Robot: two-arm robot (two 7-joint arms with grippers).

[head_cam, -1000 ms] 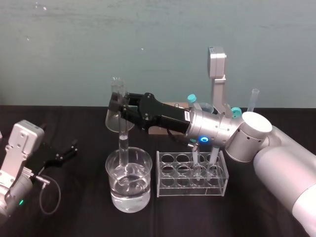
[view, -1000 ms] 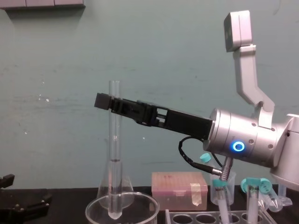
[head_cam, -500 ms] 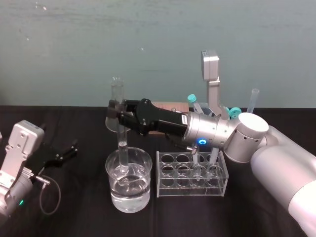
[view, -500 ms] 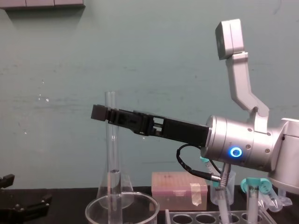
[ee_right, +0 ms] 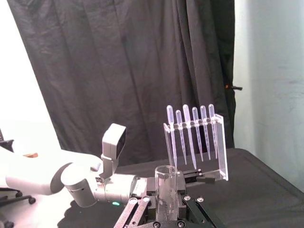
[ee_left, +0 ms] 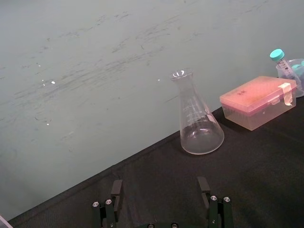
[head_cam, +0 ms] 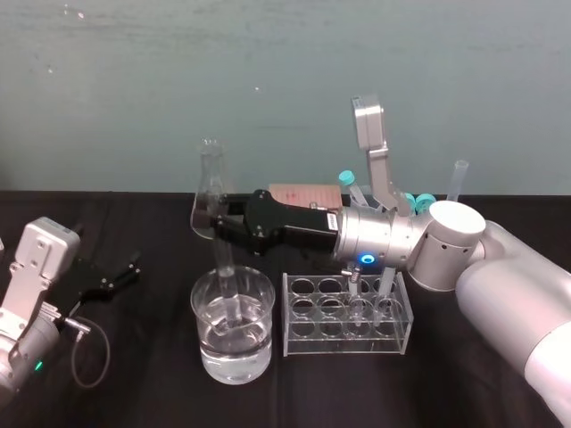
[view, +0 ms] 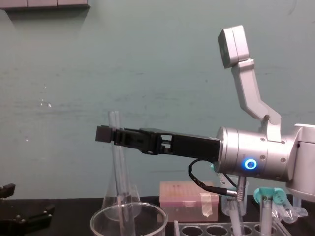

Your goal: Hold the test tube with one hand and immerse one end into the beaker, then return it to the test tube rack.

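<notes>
Head view: the slim, clear glass test tube [head_cam: 223,259] is being pinched, tilted, by the right end effector [head_cam: 217,218], its lower end being dipped inside the wide round beaker [head_cam: 203,332]; the left end effector [head_cam: 116,272] is being held spread.

A table draped in black cloth [head_cam: 134,374] is carrying a wide round clear glass beaker [head_cam: 233,343] part-filled with clear liquid, and a clear plastic rack of round holes [head_cam: 346,332] is sitting just beside it on the right. Farther back, a conical clear glass flask [ee_left: 201,128] and a pink lidded plastic box [ee_left: 258,101] are standing near the wall.
</notes>
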